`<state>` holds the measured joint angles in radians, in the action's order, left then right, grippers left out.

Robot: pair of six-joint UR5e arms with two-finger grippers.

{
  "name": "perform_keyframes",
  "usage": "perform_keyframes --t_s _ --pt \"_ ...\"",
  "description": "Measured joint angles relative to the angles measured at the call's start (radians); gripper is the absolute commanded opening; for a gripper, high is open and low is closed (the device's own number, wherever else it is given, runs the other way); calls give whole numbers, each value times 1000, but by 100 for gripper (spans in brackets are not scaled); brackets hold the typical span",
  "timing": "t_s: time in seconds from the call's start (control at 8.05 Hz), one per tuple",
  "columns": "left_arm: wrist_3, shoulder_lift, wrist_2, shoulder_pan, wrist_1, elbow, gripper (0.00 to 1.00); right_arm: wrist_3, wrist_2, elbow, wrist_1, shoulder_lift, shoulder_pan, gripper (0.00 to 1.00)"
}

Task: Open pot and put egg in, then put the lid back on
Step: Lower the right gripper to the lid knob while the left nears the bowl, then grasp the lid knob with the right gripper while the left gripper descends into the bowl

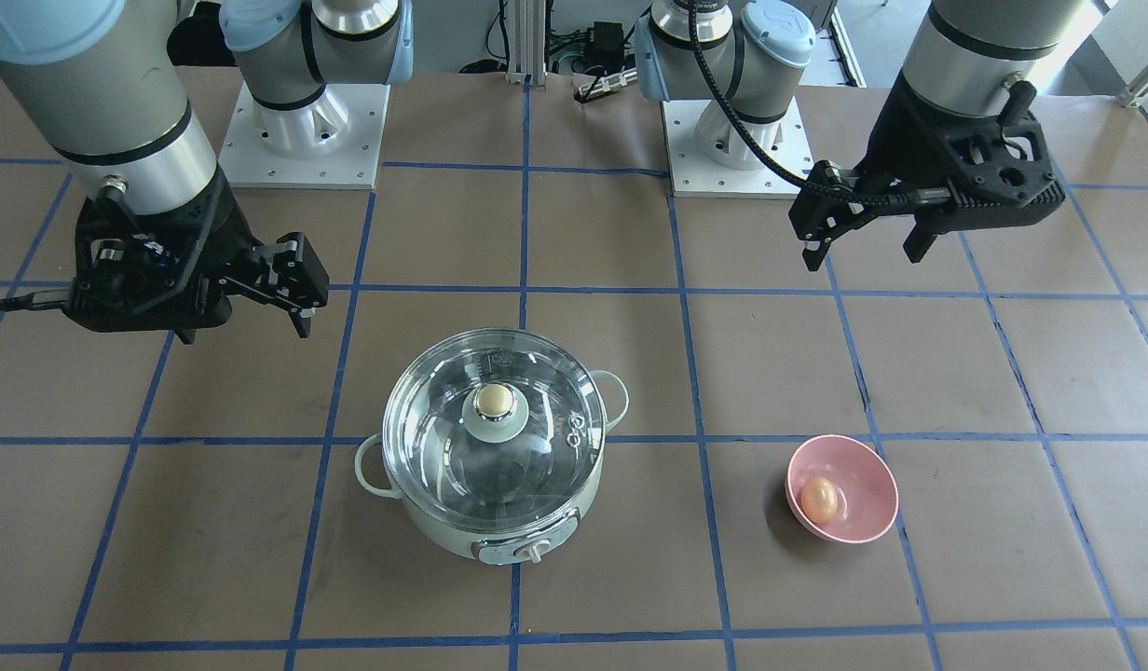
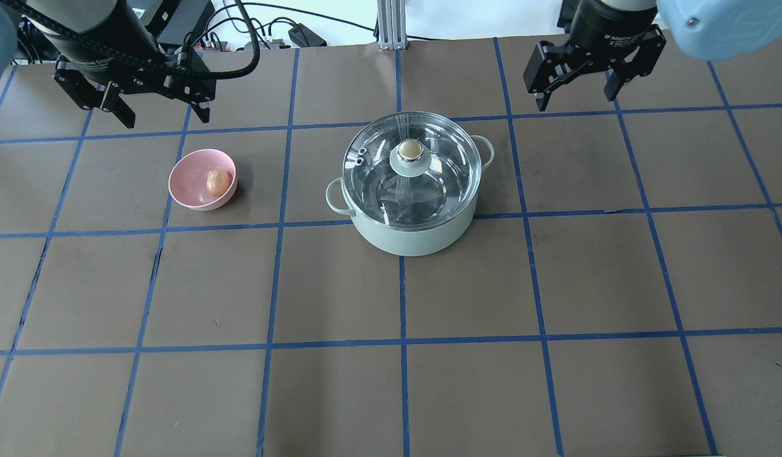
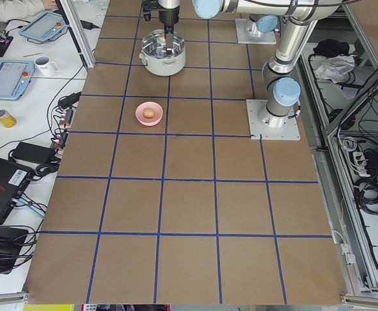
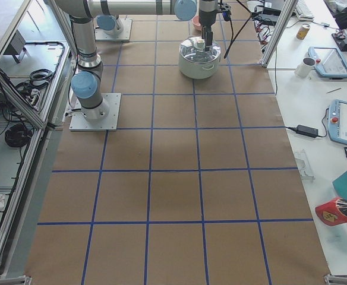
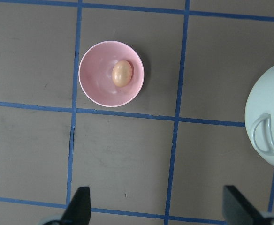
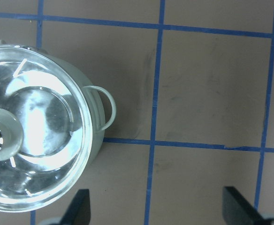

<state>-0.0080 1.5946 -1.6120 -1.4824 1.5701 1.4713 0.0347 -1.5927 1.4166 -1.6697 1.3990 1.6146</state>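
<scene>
Two wide, empty hands: left hand (image 2: 165, 119) well apart from the egg (image 2: 218, 181), right hand (image 2: 576, 100) from the pot (image 2: 416, 238).

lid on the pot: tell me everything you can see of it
The lid is a round clear glass disc with a pale green centre base, a beige-gold knob on top and two small metal vent rings near the edge. It sits flat and centred on the pot, closing it, knob upright. Only the pot's rim touches it; the left gripper and right gripper hang open, well clear.
</scene>
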Motion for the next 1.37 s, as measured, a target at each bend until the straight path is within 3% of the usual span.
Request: perform_keyframes --t_s 0.25,0.75,1.37 --pt "2 20 2 39 -24 1 100 -118 -3 -55 -22 -70 100 100" --pt "-35 168 16 46 -201 7 100 -315 8 -78 -147 -203 254 100" --pt "84 272 23 48 -429 116 100 -342 34 -52 -188 -273 287 100"
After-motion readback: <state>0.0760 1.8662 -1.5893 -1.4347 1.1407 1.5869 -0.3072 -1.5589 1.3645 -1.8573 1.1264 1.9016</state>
